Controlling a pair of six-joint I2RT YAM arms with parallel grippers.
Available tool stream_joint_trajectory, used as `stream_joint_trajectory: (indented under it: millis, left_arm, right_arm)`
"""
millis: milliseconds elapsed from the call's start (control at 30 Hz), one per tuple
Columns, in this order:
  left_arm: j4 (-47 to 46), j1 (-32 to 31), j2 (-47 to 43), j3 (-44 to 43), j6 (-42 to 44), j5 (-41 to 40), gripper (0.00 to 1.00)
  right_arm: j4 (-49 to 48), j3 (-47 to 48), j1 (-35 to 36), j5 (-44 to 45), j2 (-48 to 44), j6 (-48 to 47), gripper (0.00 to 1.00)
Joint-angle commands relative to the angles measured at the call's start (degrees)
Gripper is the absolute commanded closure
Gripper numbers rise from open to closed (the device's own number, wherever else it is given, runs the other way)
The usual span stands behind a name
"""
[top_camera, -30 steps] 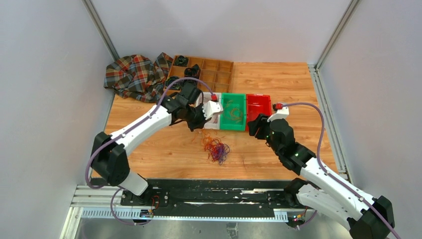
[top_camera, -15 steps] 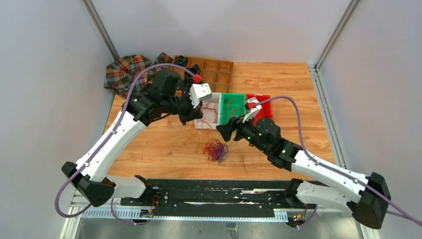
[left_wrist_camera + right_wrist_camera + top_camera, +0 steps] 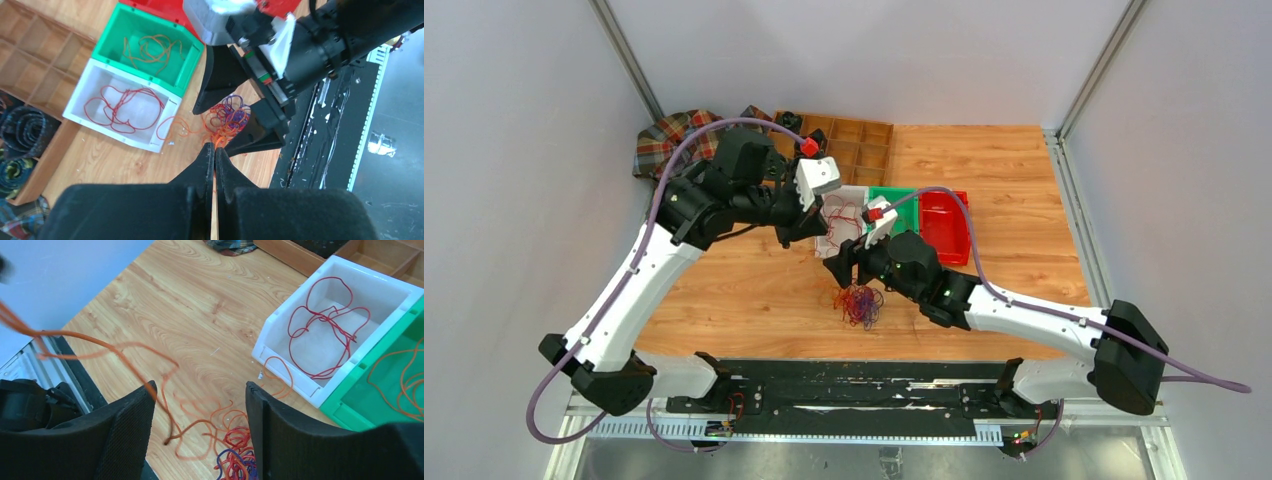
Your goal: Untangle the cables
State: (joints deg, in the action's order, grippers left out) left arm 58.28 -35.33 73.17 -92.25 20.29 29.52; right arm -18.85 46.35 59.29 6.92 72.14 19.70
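We're at mid-table, where the cables [image 3: 860,303] sit in a red, orange and purple knot on the table [image 3: 1024,180], just on the near side of the white bin [image 3: 117,134]. The left fingers [image 3: 210,160] are pressed tight together with no gap between them. They pinch an orange strand [image 3: 100,346] that climbs out of the knot, slack and wavy, toward the left.

The right fingers [image 3: 135,415] are spread wide and grip nothing. They hang right over the knot, one on either side of it in the left wrist view. From above we see the two wrists close together, the left one over the white bin and the right one just near of it.

A red cable [image 3: 322,335] lies looped loosely inside the white bin. Beside it on the right, the green bin [image 3: 107,32] holds an orange cable [image 3: 150,50] of its own. A red bin [image 3: 944,225] comes next in the row. One thin orange loop [image 3: 280,372] lies against the near wall of the white bin. At the far left are a wooden tray [image 3: 864,150] and a plaid cloth [image 3: 674,145].
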Motion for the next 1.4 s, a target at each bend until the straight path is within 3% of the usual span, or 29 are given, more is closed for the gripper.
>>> stream_joint_trajectory:
  millis: [0, 300, 667, 900, 1100, 1367]
  left_arm:
    - [2.69, 0.00, -1.53, -5.16, -0.41, 1.73, 1.00]
    - [3.68, -0.03, -1.69, -18.09, -2.39, 3.03, 1.00]
    - [3.59, 0.00, 3.25, -35.92, -2.26, -3.89, 1.00]
    - [3.42, -0.04, 6.26, -38.89, -2.85, -3.91, 1.00]
    - [1.55, -1.38, 8.73, -39.30, -3.29, -4.62, 0.99]
    - [-2.91, -5.70, 13.14, -38.04, -3.76, -4.85, 1.00]
  right_arm:
    - [-2.34, 1.24, 0.82, 3.89, 0.15, -0.50, 0.37]
    - [-4.88, 0.47, 0.83, 5.04, 4.37, 0.00, 0.47]
    - [-7.21, -7.15, 0.83, 6.50, 4.23, 4.53, 0.48]
    - [-4.09, -12.73, -0.85, 13.60, -7.49, 4.62, 0.36]
    - [-0.37, -15.75, -7.29, 11.23, -20.52, 6.87, 0.20]
    - [9.31, -12.71, -11.84, 15.67, -31.08, 5.88, 0.18]
